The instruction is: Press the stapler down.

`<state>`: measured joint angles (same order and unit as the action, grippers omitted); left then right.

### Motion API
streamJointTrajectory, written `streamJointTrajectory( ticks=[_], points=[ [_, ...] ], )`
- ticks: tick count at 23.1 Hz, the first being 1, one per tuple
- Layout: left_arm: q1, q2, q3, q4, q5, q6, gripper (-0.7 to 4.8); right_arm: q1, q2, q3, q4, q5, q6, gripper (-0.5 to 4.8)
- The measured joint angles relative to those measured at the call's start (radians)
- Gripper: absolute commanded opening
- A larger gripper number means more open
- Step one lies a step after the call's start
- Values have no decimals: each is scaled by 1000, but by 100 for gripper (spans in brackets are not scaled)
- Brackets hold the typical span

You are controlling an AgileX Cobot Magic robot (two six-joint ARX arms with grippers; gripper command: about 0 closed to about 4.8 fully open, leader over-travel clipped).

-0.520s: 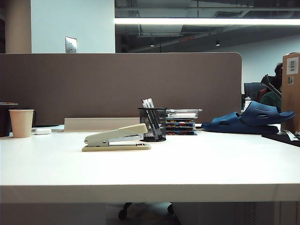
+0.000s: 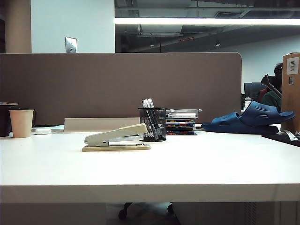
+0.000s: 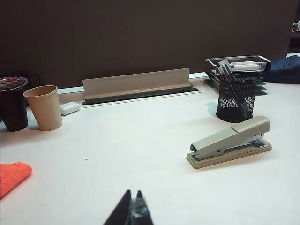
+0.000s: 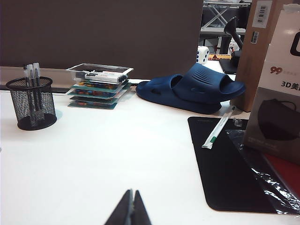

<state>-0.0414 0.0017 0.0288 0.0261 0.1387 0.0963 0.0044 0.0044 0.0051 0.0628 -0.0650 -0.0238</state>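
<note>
**Stapler waits untouched as both arms hang back**

The left gripper (image 3: pixel 133 211), fingers pinched together and holding nothing, sits well above bare table (image 3: pixel 117 154), well short of the stapler (image 3: pixel 229 142). The right gripper (image 4: pixel 129 211) is likewise closed and empty, over the table's other side near a black mat (image 4: pixel 225 164). Neither arm appears in the exterior view.

The stapler (image 2: pixel 116 138) rests mid-table, its top arm raised at an angle above the base, just in front of a mesh pen holder (image 2: pixel 153 124). The pressing looks not yet begun; this reads as the approach stage. The left gripper seems the better placed: the next move would call for carrying it across above the raised arm, then pushing straight down near the front end so that the base does not tip or slide.

Only the fingertips of each gripper show, cut off by the frame edge. The right wrist view does not take in the stapler at all. A paper cup (image 3: pixel 44 107), dark cup (image 3: pixel 12 103) and blue slippers (image 4: pixel 192 89) sit well apart from the work. An orange item (image 3: pixel 11 176) at the frame's edge is cropped and cannot be identified.
</note>
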Motion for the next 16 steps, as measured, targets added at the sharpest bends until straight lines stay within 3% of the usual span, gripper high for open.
streamJointTrajectory(
  ticks=[10, 16],
  points=[
    [0, 0, 0, 0, 10, 0, -6, 0, 0, 0, 31, -3, 0, -9],
    [0, 0, 0, -2, 162, 0, -5, 0, 0, 61, 12, -3, 0, -9]
  ],
)
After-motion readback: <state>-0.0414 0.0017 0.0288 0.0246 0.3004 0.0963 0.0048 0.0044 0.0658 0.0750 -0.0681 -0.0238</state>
